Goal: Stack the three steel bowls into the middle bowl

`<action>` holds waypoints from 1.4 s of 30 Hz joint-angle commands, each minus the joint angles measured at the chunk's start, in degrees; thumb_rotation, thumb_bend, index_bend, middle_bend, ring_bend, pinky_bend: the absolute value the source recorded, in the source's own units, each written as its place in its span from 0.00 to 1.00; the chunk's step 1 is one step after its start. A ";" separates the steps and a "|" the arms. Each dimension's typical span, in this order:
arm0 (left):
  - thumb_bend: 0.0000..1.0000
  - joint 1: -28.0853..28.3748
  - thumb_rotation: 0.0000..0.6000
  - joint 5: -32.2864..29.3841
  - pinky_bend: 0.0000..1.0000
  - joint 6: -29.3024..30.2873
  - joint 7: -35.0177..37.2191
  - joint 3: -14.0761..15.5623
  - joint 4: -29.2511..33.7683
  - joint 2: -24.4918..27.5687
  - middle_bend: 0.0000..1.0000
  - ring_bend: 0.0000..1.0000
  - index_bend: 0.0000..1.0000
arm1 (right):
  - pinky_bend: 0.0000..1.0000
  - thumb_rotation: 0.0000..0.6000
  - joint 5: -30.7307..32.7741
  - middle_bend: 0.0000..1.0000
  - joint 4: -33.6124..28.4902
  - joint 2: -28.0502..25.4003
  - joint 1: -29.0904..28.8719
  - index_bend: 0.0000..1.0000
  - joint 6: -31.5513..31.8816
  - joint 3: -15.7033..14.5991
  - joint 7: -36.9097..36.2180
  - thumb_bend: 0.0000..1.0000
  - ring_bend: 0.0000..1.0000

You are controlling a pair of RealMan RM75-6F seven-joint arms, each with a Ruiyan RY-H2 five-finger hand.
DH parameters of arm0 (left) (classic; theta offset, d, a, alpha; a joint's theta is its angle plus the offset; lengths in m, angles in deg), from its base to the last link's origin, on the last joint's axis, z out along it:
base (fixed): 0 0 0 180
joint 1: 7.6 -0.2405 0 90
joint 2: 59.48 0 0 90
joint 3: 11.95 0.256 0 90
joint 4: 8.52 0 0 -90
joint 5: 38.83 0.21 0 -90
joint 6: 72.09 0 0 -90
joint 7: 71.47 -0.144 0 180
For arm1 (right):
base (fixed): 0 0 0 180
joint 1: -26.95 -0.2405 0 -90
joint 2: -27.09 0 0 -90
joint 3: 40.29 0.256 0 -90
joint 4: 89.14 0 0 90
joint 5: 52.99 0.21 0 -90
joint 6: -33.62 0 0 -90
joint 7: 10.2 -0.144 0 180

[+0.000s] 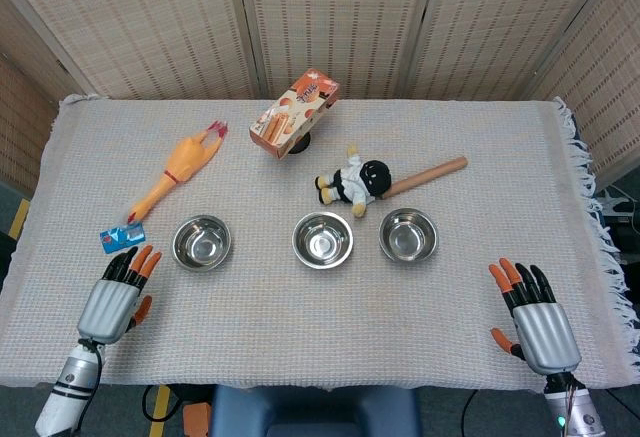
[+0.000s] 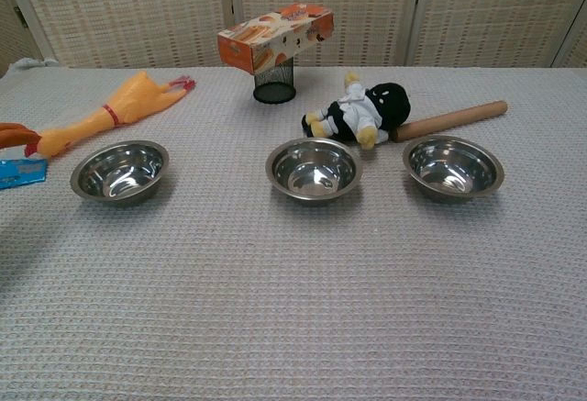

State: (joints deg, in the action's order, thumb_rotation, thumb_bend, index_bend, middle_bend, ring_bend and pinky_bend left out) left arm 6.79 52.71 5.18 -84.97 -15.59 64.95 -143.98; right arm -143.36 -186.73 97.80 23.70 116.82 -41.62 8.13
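Observation:
Three steel bowls stand in a row on the woven cloth: the left bowl (image 1: pixel 202 242) (image 2: pixel 120 171), the middle bowl (image 1: pixel 322 239) (image 2: pixel 314 168) and the right bowl (image 1: pixel 408 234) (image 2: pixel 453 167). All three are upright and hold nothing. My left hand (image 1: pixel 115 295) hovers near the table's front left, just left of and nearer than the left bowl, fingers apart and holding nothing; only its orange fingertips (image 2: pixel 13 134) show at the chest view's left edge. My right hand (image 1: pixel 534 317) rests at the front right, fingers spread, well clear of the right bowl.
Behind the bowls lie a rubber chicken (image 1: pixel 176 171), a small blue packet (image 1: pixel 121 239), a snack box (image 1: pixel 294 113) on a black mesh cup (image 2: pixel 274 83), a plush doll (image 1: pixel 353 182) and a wooden rolling pin (image 1: pixel 428 175). A folding screen closes off the back.

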 commanded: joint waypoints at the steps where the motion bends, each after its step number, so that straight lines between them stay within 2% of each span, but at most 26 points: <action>1: 0.45 5.71 1.00 -2.41 0.14 -4.83 2.02 -3.16 -10.69 -8.24 0.00 0.00 0.11 | 0.00 1.00 1.05 0.00 0.19 0.22 -0.27 0.00 -0.88 0.31 0.32 0.11 0.00; 10: 0.45 10.47 1.00 -3.02 0.14 -7.34 4.05 -3.26 -26.66 -18.32 0.01 0.00 0.28 | 0.00 1.00 3.14 0.00 0.03 -0.03 -0.50 0.00 -1.90 0.91 0.36 0.11 0.00; 14: 0.45 11.76 1.00 -1.89 0.14 -3.88 6.17 -3.18 -34.17 -22.76 0.09 0.00 0.48 | 0.00 1.00 3.40 0.00 -0.17 -0.24 -0.53 0.00 -2.07 0.91 0.28 0.11 0.00; 18: 0.45 13.11 1.00 -1.13 0.14 -0.75 9.23 -3.20 -41.41 -26.66 0.19 0.05 0.67 | 0.00 1.00 3.72 0.00 -0.51 -0.54 -0.57 0.00 -2.35 0.86 0.16 0.11 0.00; 22: 0.45 14.12 1.00 0.02 0.14 5.61 13.91 -3.31 -46.09 -29.73 0.27 0.09 0.77 | 0.00 1.00 3.88 0.00 -0.98 -0.88 -0.42 0.00 -2.03 0.95 0.06 0.11 0.00; 26: 0.46 16.08 1.00 0.44 0.14 9.05 14.84 -3.87 -46.52 -30.97 0.28 0.09 0.79 | 0.00 1.00 3.96 0.00 -1.31 -1.15 -0.43 0.00 -2.32 0.73 -0.08 0.11 0.00; 31: 0.45 19.90 1.00 1.39 0.14 10.31 12.16 -4.21 -43.25 -31.99 0.27 0.09 0.79 | 0.00 1.00 3.83 0.00 -1.87 -1.68 -0.29 0.00 -2.00 0.70 -0.48 0.11 0.00; 37: 0.45 25.00 1.00 2.47 0.15 6.41 6.51 -3.69 -38.86 -34.78 0.27 0.09 0.78 | 0.00 1.00 3.58 0.00 -2.41 -2.47 0.12 0.00 -0.89 0.92 -1.37 0.11 0.00; 42: 0.45 29.33 1.00 1.74 0.15 0.92 3.24 -4.31 -39.93 -38.84 0.26 0.09 0.75 | 0.00 1.00 3.88 0.00 -2.78 -3.27 0.27 0.00 -0.52 1.23 -2.43 0.11 0.00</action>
State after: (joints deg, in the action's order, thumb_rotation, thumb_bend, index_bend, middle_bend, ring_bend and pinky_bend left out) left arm 34.43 54.77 8.01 -80.65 -19.59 25.53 -181.16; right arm -139.53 -189.46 94.61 23.95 116.24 -40.44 5.79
